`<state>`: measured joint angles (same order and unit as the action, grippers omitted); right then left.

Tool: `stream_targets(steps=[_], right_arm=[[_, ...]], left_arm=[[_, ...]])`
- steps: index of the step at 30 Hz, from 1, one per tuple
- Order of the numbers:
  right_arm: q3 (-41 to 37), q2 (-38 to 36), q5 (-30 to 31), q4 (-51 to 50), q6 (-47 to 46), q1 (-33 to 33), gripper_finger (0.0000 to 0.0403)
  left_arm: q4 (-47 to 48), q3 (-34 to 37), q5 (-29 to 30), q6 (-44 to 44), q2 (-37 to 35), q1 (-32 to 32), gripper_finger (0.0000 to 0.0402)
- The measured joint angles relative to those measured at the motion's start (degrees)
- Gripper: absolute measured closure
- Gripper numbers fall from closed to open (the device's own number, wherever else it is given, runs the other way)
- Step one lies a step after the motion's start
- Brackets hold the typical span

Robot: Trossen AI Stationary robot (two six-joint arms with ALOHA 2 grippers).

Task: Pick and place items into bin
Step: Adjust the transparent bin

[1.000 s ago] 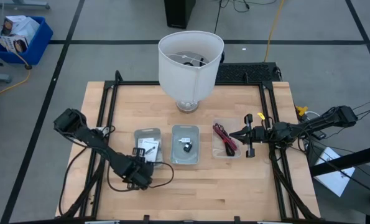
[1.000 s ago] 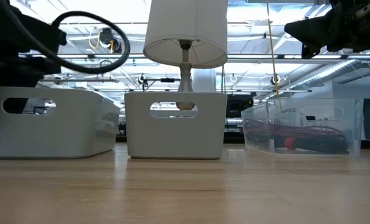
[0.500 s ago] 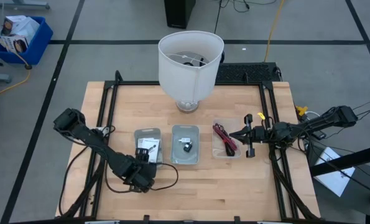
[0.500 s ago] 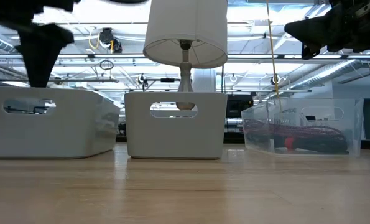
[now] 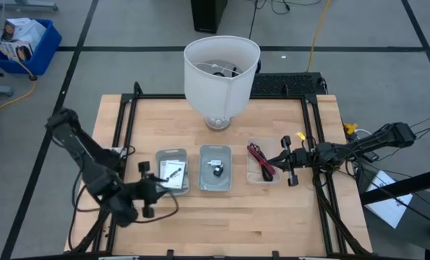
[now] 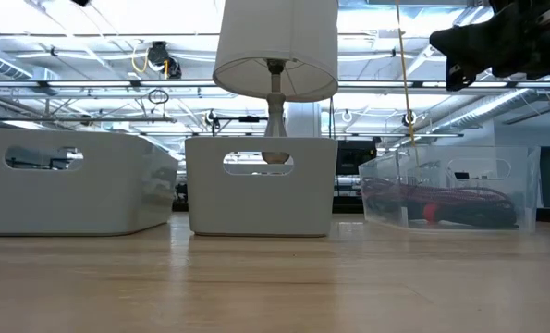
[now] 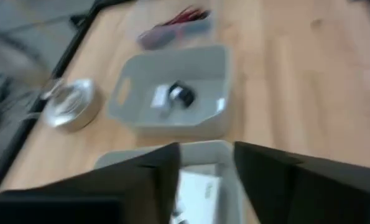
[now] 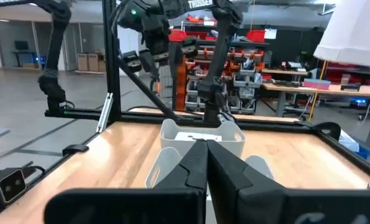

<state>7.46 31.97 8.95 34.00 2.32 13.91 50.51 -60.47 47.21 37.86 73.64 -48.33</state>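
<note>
Three small bins stand in a row on the wooden table. The left grey bin (image 5: 172, 170) (image 7: 200, 186) holds white packets with black print. The middle grey bin (image 5: 215, 167) (image 7: 172, 93) holds small black and white parts. The clear bin (image 5: 262, 160) (image 6: 450, 190) holds black and red wires. My left gripper (image 5: 164, 185) (image 7: 206, 155) hovers open at the left bin's near left corner, pointing toward the table's right. My right gripper (image 5: 270, 158) (image 8: 206, 146) is shut and empty above the clear bin's right edge, pointing left.
A big white lampshade (image 5: 222, 68) stands on its round base (image 7: 69, 106) at the far middle of the table, behind the bins. A black frame (image 5: 128, 115) runs along the table's left and right sides. Bare wood lies in front of the bins.
My left arm has swung back toward the table's left edge and risen out of the low view. Its gripper has turned and now points right over the left bin's near corner. The bins and their contents have stayed put.
</note>
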Motion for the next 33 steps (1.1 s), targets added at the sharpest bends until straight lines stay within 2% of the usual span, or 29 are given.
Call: stream_targets(steps=[3, 6, 10, 13, 15, 18, 23, 28, 33], right_arm=[[1.07, 0.32, -0.24, -4.17, -1.28, 0.08, 0.0403], [5.97, 0.45, 0.01, -17.01, -3.4, 1.44, 0.0403], [12.22, 3.37, 2.88, -27.13, -6.3, 6.41, 0.0403], [14.98, 7.27, 7.35, -29.45, -6.25, 11.04, 0.0403], [16.49, 10.17, 7.76, -30.8, -6.2, 13.63, 0.0403], [19.45, 15.19, 7.72, -33.7, -8.05, 17.08, 0.0403], [27.45, 23.33, 10.58, -46.38, -19.63, 19.58, 0.039], [35.73, 28.71, 12.1, -56.44, -23.63, 19.52, 0.0323], [37.83, 32.04, 12.25, -58.71, -23.8, 18.27, 0.0241]], left_arm=[[-15.32, 8.39, 0.91, -9.12, -4.85, -1.45, 0.0315], [-33.76, 17.95, 0.25, -20.62, -9.18, -1.86, 0.0385], [-57.44, 30.88, -2.94, -34.8, -14.46, -0.84, 0.0388], [-69.76, 38.93, -8.32, -41.35, -19.15, 1.85, 0.0397], [-75.55, 43.26, -13.06, -43.73, -22.34, 4.19, 0.0395], [-79.65, 48.18, -16.97, -45.67, -26.69, 6.79, 0.0393], [-80.7, 52.8, -17.23, -46.57, -31.24, 9.12, 0.0398], [-80.5, 54.32, -17.25, -46.73, -32.0, 9.79, 0.0378], [-79.16, 54.34, -17.27, -46.73, -31.99, 9.74, 0.0366]])
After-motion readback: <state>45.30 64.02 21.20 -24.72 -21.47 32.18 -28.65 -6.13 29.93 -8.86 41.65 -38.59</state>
